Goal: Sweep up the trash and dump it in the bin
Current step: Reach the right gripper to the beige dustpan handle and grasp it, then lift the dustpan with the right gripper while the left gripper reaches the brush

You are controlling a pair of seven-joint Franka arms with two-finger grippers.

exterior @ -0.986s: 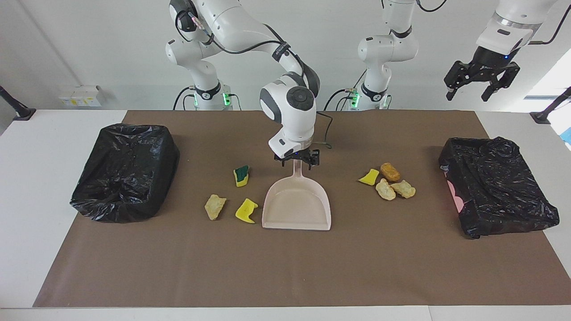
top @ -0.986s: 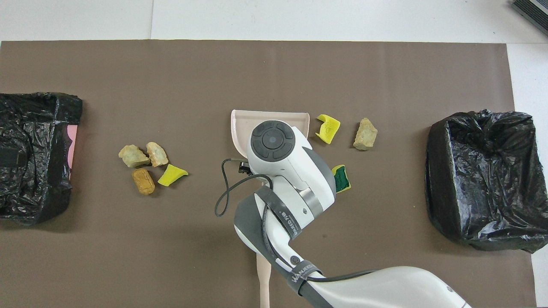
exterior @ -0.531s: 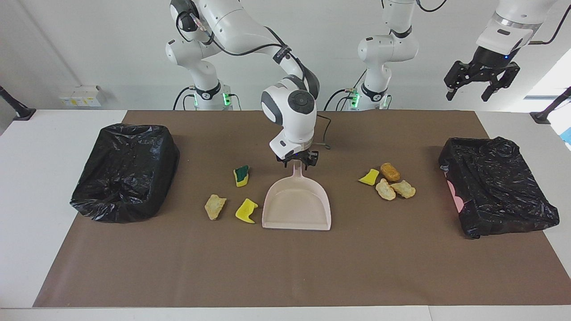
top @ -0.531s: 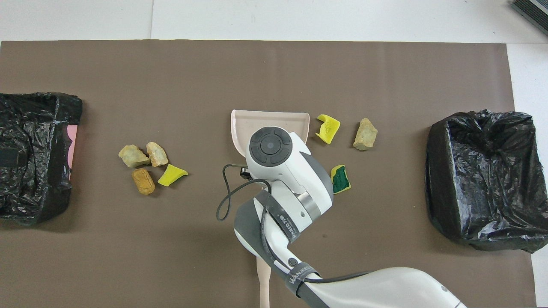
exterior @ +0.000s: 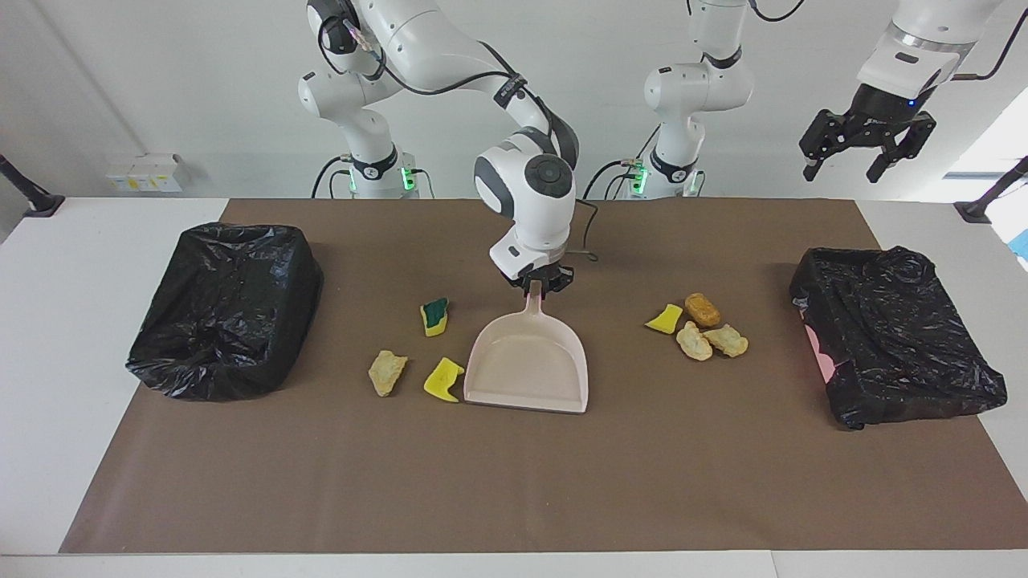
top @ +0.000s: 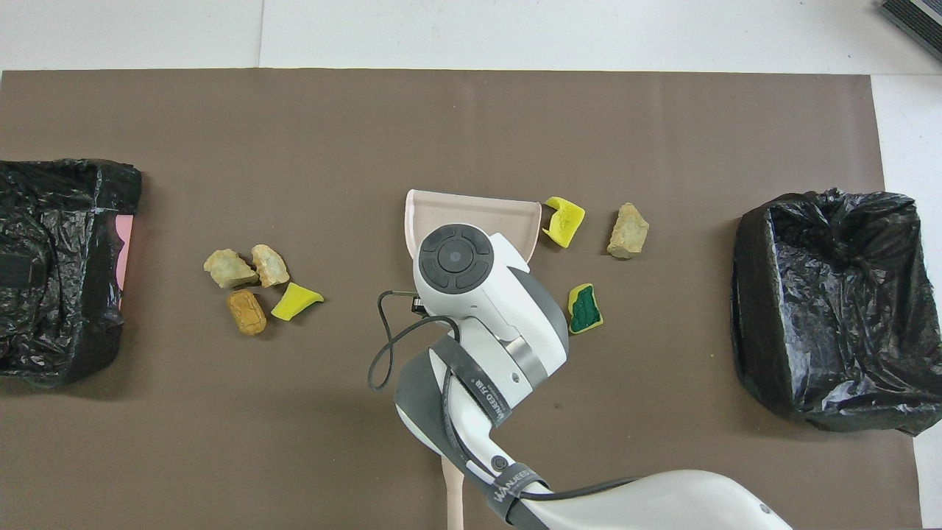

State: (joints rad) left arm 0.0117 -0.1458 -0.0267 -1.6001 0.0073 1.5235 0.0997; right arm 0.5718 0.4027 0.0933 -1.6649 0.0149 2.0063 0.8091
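Trash (exterior: 697,327): scattered yellow sponge bits, tan chunks

My dustpan (exterior: 526,365) looks like smooth matt beige plastic. Bin liners (exterior: 229,309) are crinkly glossy black plastic film. The brown mat (exterior: 514,482) is flat matt, the scraps (exterior: 388,372) rough, crumbly sponge foam.

white table (exterior: 80,321), brown mat (exterior: 514,482), dustpan (exterior: 526,365), trash (exterior: 713,329)
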